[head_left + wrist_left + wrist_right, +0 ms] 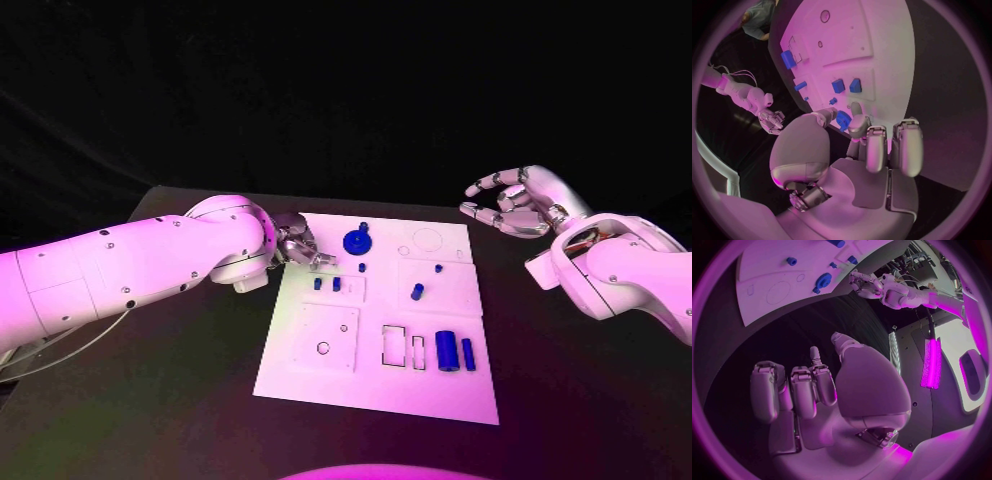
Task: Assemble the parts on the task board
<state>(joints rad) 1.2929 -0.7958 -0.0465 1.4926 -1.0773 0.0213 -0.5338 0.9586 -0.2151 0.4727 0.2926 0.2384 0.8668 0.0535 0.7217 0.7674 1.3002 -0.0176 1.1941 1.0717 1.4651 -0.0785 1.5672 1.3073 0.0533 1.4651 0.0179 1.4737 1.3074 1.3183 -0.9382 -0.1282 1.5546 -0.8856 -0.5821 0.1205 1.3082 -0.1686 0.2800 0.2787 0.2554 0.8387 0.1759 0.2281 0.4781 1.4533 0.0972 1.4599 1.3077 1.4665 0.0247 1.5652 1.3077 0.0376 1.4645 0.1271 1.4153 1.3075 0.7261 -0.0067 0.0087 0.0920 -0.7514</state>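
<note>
— Where's your left hand right now?

— I see it at the far left edge of the task board, arm coming in low from the left. In the left wrist view the fingers are curled partway over the palm, and thumb and one fingertip reach toward the round blue part. Whether they actually pinch it, I cannot tell.

— And the right?

— My right hand hangs above the table, off the board's far right corner, well apart from every part. Its fingers are loosely spread and bent, nothing between them.

— The other parts?

— Two small blue pieces sit side by side just near of the left hand. A single blue piece stands right of them, near the middle. Two long blue pieces lie side by side at the near right.
</note>
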